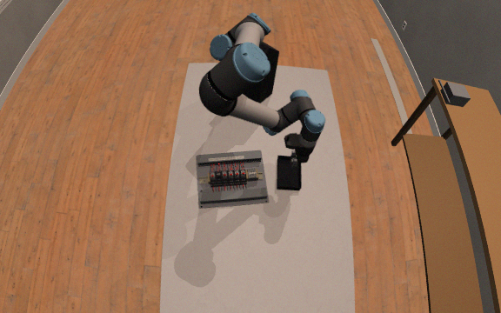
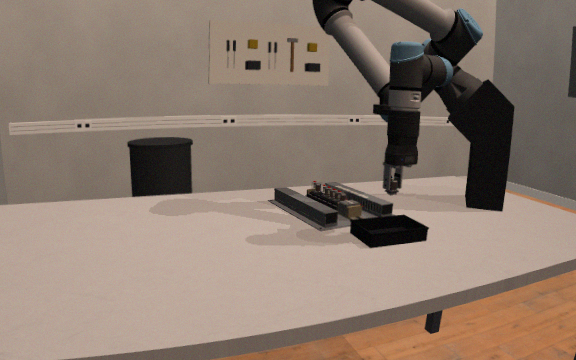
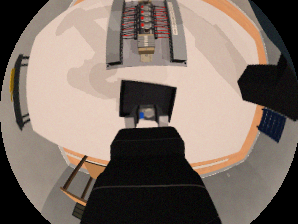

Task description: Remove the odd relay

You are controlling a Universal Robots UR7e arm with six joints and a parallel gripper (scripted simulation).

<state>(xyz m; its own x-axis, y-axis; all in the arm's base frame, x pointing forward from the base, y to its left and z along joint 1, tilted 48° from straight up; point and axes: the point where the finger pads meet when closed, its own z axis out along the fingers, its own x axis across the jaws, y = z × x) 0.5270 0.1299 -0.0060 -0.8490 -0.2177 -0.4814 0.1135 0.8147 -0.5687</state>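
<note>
My gripper (image 1: pixel 294 157) (image 2: pixel 392 189) (image 3: pixel 146 110) is shut on a relay (image 2: pixel 394 184) (image 3: pixel 148 113) with a blue button, seen between the fingertips in the wrist view. It hangs above table height, over or close to one end of the black parts tray (image 1: pixel 289 177) (image 2: pixel 393 238) (image 3: pixel 131 95); the exact overlap is hard to tell. No relay shows in the visible part of the tray. The relay panel (image 1: pixel 233 196) (image 2: pixel 305 209) (image 3: pixel 131 59) looks flat on the table. Relays with red buttons (image 1: pixel 230 174) (image 2: pixel 328 191) (image 3: pixel 145 15) stand in its middle row.
The tray stands beside the panel with a narrow gap between them. Two raised wire ducts (image 1: pixel 233 201) (image 2: pixel 363 200) run along the panel's long sides. The black robot pedestal (image 2: pixel 488 150) (image 3: pixel 267 87) stands on the table.
</note>
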